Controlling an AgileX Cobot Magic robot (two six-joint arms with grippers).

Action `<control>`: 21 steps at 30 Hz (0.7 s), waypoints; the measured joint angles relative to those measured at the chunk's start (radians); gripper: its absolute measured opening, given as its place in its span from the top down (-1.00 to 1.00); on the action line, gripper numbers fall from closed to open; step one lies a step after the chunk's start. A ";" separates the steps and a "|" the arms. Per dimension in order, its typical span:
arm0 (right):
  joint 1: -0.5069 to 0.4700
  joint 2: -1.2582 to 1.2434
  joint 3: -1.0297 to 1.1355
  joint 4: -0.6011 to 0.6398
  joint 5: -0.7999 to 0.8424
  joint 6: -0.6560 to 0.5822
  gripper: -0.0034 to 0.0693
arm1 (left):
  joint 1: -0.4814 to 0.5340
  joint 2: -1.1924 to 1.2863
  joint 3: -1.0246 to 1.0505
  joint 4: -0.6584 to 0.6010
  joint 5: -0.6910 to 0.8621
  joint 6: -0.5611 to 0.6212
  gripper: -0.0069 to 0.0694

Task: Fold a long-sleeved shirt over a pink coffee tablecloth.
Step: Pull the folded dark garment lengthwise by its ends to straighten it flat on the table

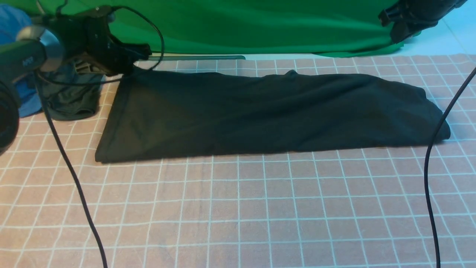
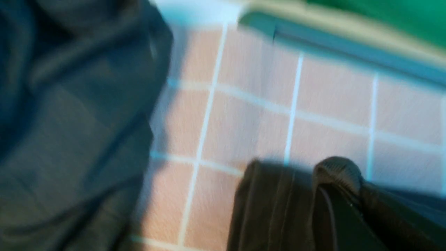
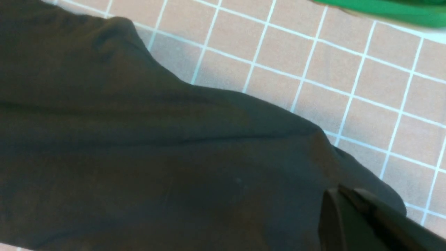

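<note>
Long-sleeved shirt [image 1: 260, 111] is pinched at its far left corner by the left gripper [image 1: 143, 52], whose jaws are closed on the fabric. The left wrist view is blurred but shows dark cloth bunched at the fingers [image 2: 336, 172]. From that corner the shirt stretches rightward as a long folded band, flat on the pink coffee tablecloth [image 1: 260, 208] that covers the surface. The right gripper [image 1: 396, 35] hangs closed and empty, raised beyond the shirt's far right end, in front of the green backdrop [image 1: 241, 26]. A dark grey-green garment [image 1: 70, 100] lies just left of the shirt, with a blue garment [image 1: 28, 102] beside it.
</note>
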 joint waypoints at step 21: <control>0.000 -0.031 0.000 0.048 0.001 0.011 0.80 | 0.047 -0.014 -0.058 0.000 0.168 -0.013 -0.06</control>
